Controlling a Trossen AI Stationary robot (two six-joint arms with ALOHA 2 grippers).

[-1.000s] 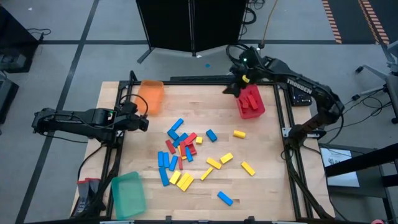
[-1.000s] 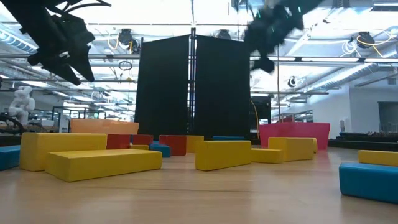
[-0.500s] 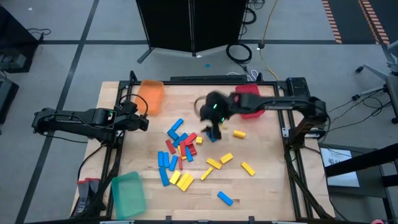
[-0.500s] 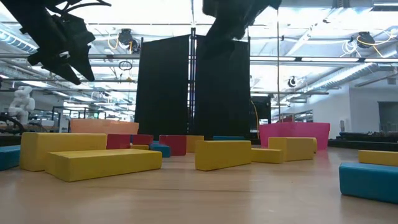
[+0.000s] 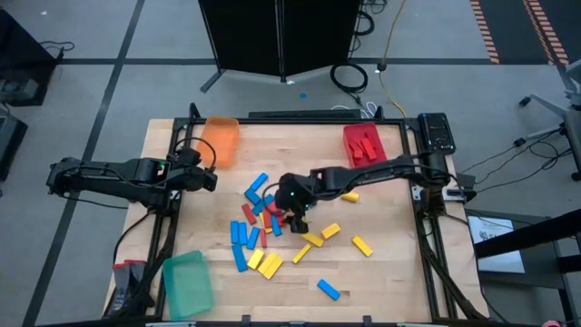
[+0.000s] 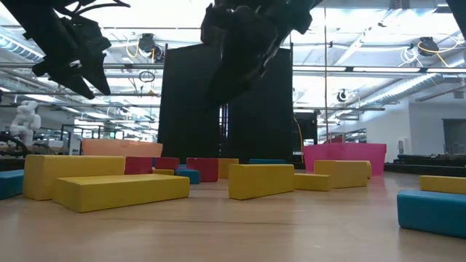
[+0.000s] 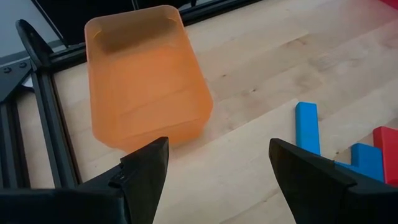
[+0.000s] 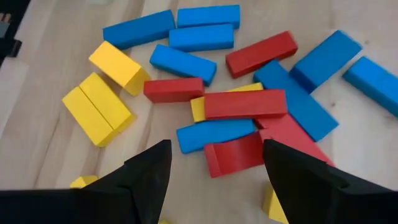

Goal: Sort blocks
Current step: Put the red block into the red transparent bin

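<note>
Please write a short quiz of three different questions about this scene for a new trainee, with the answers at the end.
1. True or false: the right end effector is above the central pile of blocks with its fingers open.
2. Which tray already has blocks in it? A) green B) orange C) red
3. Fill in: the left end effector waits open at the table's left edge, beside the ____ tray.

Key:
1. True.
2. C, the red tray holds red blocks; the green tray looks empty.
3. Orange.
</note>
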